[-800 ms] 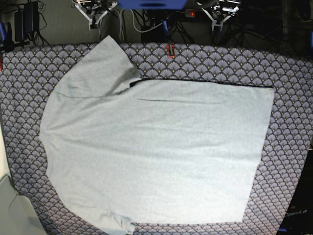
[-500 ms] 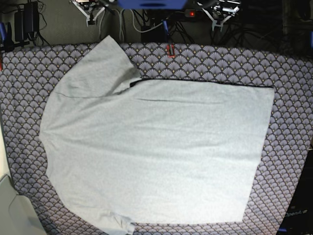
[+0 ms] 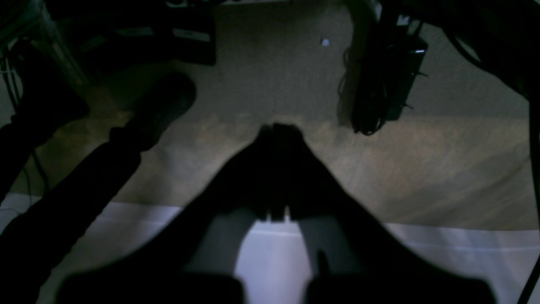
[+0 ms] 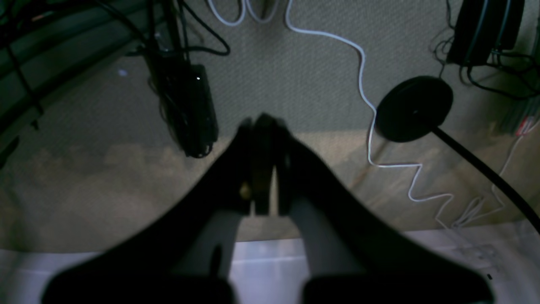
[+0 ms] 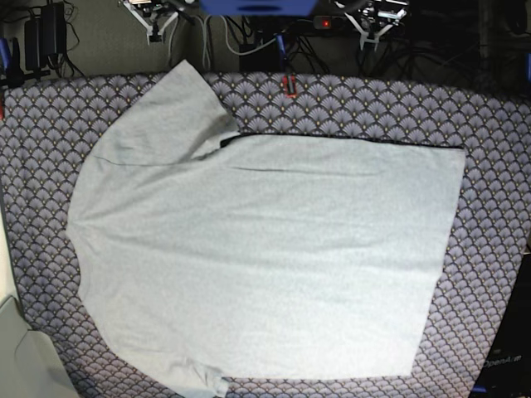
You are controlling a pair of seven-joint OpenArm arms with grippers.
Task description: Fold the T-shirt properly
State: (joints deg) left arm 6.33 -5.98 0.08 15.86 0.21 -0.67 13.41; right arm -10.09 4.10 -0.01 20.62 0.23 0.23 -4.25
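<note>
One T-shirt (image 5: 265, 249) lies flat and plain side up on the purple-patterned worktop (image 5: 489, 207). Its long axis runs across the base view, with the sleeves at that view's left and the straight hem at its right. I have two pincers, both parked past the far edge, so the shirt lies below and forward of them. My left pincer (image 3: 276, 131) is closed on nothing; my right pincer (image 4: 261, 122) is the same. My right arm sits nearer the sleeves, my left nearer the hem.
</note>
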